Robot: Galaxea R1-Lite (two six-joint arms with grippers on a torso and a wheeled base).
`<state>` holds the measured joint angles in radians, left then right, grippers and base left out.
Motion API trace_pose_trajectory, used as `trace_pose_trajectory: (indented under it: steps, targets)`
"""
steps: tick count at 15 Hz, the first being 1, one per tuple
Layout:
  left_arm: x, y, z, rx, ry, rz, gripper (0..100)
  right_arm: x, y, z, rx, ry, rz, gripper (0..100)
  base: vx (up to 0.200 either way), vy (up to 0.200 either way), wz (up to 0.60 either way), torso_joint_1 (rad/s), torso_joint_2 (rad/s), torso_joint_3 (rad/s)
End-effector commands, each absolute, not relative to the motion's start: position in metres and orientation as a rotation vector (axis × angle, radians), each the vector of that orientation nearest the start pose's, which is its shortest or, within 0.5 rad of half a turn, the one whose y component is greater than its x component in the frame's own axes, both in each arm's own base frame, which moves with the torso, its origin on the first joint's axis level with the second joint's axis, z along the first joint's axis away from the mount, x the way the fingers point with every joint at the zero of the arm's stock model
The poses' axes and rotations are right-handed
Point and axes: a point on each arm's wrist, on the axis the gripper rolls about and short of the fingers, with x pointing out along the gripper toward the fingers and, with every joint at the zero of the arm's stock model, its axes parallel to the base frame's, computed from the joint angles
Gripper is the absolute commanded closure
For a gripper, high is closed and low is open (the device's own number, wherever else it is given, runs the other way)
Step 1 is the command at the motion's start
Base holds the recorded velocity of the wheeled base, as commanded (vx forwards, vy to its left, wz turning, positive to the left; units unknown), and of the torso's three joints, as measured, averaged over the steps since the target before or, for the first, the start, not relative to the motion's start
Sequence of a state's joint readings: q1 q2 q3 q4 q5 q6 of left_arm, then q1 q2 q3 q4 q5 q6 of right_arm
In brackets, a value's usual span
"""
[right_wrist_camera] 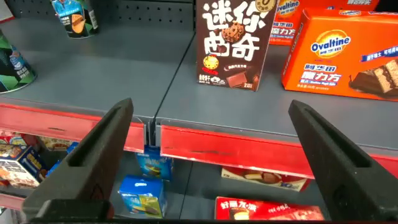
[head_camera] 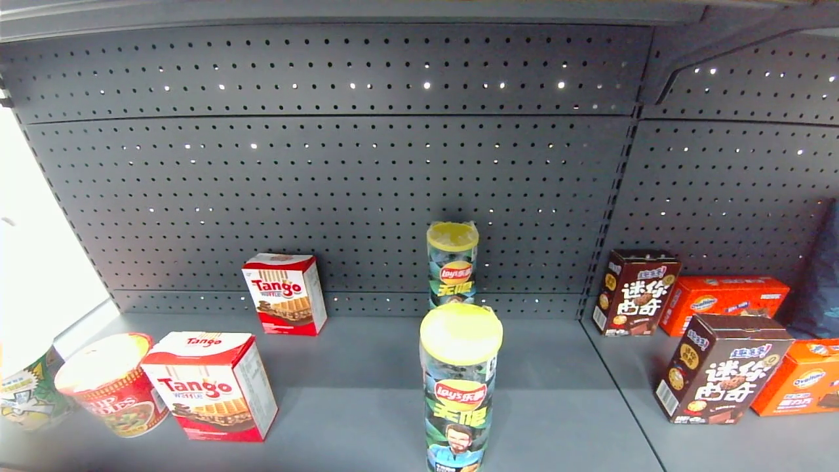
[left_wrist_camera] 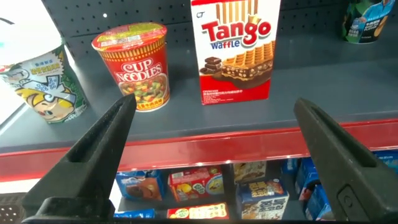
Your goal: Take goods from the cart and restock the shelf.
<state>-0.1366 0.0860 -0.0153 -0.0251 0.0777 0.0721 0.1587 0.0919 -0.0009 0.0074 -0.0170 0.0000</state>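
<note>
The grey shelf point(head_camera: 367, 393) holds two yellow-lidded chip cans point(head_camera: 461, 387), one behind the other. Left of them stand two red-and-white waffle boxes point(head_camera: 213, 383), a red noodle cup point(head_camera: 111, 383) and a green-and-white cup point(head_camera: 26, 393). Brown cookie boxes point(head_camera: 721, 367) and orange boxes point(head_camera: 796, 377) fill the right bay. My left gripper point(left_wrist_camera: 214, 102) is open and holds nothing, in front of the shelf edge facing a waffle box point(left_wrist_camera: 235, 50) and the noodle cup point(left_wrist_camera: 134, 65). My right gripper point(right_wrist_camera: 211, 104) is open with nothing in it, before a brown cookie box point(right_wrist_camera: 233, 43) and an orange box point(right_wrist_camera: 345, 53).
A red strip point(right_wrist_camera: 236, 146) runs along the shelf's front edge, and a lower shelf with blue and red packs point(left_wrist_camera: 199, 186) lies beneath. The perforated back panel point(head_camera: 328, 183) closes the rear. There is free floor between the waffle boxes and the cans point(head_camera: 354, 367).
</note>
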Motion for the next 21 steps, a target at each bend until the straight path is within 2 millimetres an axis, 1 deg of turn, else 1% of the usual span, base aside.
trace_pose_trajectory:
  steps: [1, 2, 3, 10, 12, 13, 15, 17, 18, 20, 21]
  targets:
    - [-0.0165, 0.004, 0.084, 0.077, 0.045, -0.061, 0, -0.0155, -0.0001, 0.0769, 0.0, 0.101, -0.037, 0, 0.0, 0.0, 0.0, 0.0, 0.0, 0.0]
    - [-0.0163, 0.0039, 0.0841, 0.073, 0.047, -0.066, 0, -0.0182, 0.0001, 0.0764, 0.003, 0.064, -0.046, 0, 0.0, 0.0, 0.0, 0.0, 0.0, 0.0]
    - [-0.0165, 0.0039, 0.084, 0.069, 0.045, -0.066, 0, -0.0226, -0.0005, 0.0752, 0.001, 0.006, -0.008, 0, 0.0, 0.0, 0.0, 0.0, 0.0, 0.0]
    - [-0.0165, 0.0033, 0.084, 0.093, 0.043, -0.093, 0, -0.0228, -0.0003, 0.0752, 0.0, 0.003, -0.015, 0, 0.0, 0.0, 0.0, 0.0, 0.0, 0.0]
    - [-0.0169, 0.0014, 0.0841, 0.091, 0.046, -0.179, 0, -0.0228, -0.0003, 0.0752, 0.0, 0.003, -0.015, 0, 0.0, 0.0, 0.0, 0.0, 0.0, 0.0]
    - [-0.0173, 0.0016, 0.0838, 0.091, 0.06, -0.173, 0, -0.0228, -0.0003, 0.0752, 0.0, 0.003, -0.015, 0, 0.0, 0.0, 0.0, 0.0, 0.0, 0.0]
    - [-0.0164, 0.0041, 0.0794, 0.076, 0.087, -0.057, 0, -0.0228, -0.0003, 0.0752, 0.0, 0.003, -0.015, 0, 0.0, 0.0, 0.0, 0.0, 0.0, 0.0]
    - [-0.0163, 0.005, 0.079, 0.016, 0.09, -0.014, 0, -0.0228, -0.0003, 0.0752, 0.0, 0.003, -0.015, 0, 0.0, 0.0, 0.0, 0.0, 0.0, 0.0]
    - [-0.0163, 0.005, 0.0788, 0.015, 0.091, -0.009, 0, -0.0228, -0.0003, 0.0752, 0.0, 0.003, -0.015, 0, 0.0, 0.0, 0.0, 0.0, 0.0, 0.0]
    - [-0.017, 0.0017, 0.0776, 0.001, 0.093, 0.071, 0, -0.0228, -0.0003, 0.0753, 0.0, 0.002, -0.015, 0, 0.0, 0.0, 0.0, 0.0, 0.0, 0.0]
    - [-0.0186, -0.0001, 0.0775, -0.008, 0.073, 0.045, 0, -0.0228, -0.0003, 0.0752, 0.0, 0.003, -0.015, 0, 0.0, 0.0, 0.0, 0.0, 0.0, 0.0]
